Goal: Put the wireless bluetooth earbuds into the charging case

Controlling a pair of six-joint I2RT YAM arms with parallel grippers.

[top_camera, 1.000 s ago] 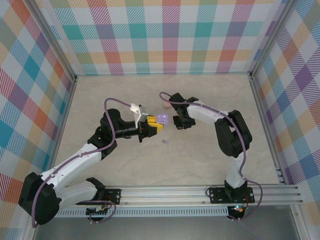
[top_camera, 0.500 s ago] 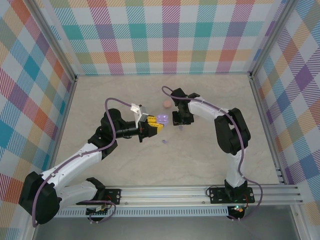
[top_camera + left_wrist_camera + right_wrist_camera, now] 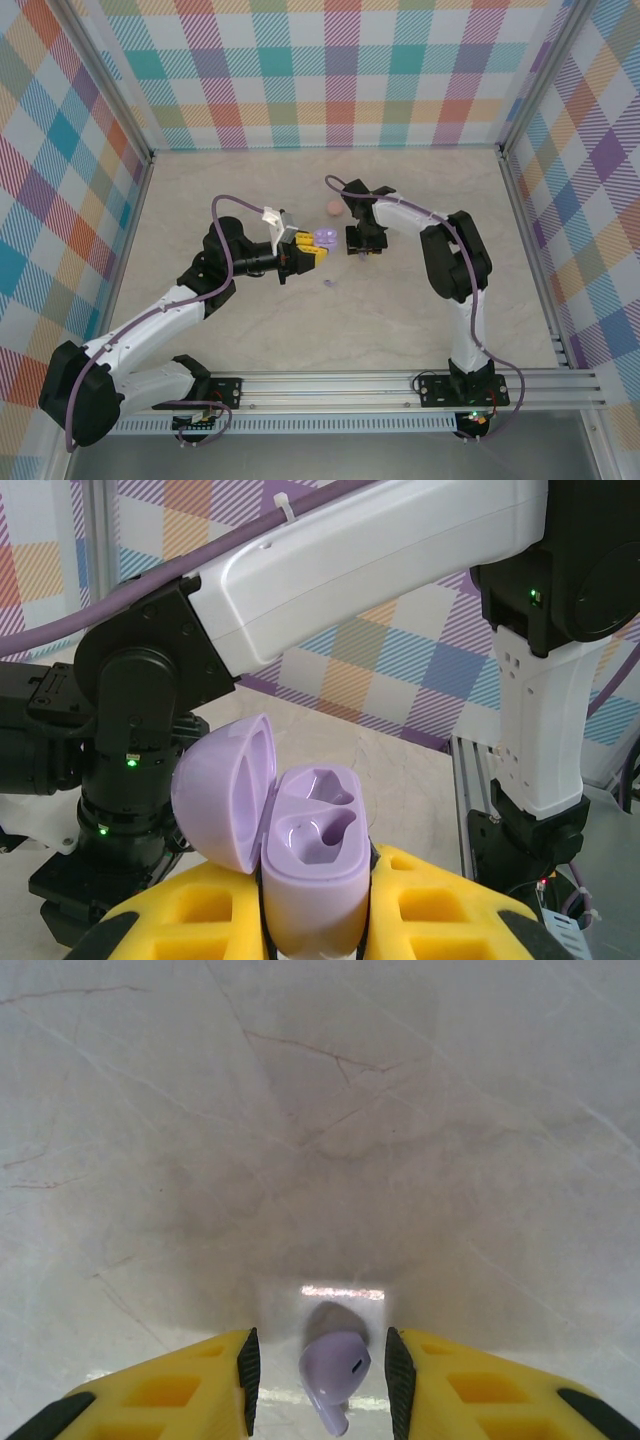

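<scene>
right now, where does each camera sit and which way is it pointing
Top external: above and behind the arm bases, looking down on the table; both arms show, the left claw gripping the open charging case, the right claw close beside it.
Left wrist: on the left arm, looking along its yellow fingers at the case and the right arm beyond.
Right wrist: on the right arm, looking down at the table; its fingers flank a purple earbud, not touching it.
Shared: top and left wrist both show the case.
</scene>
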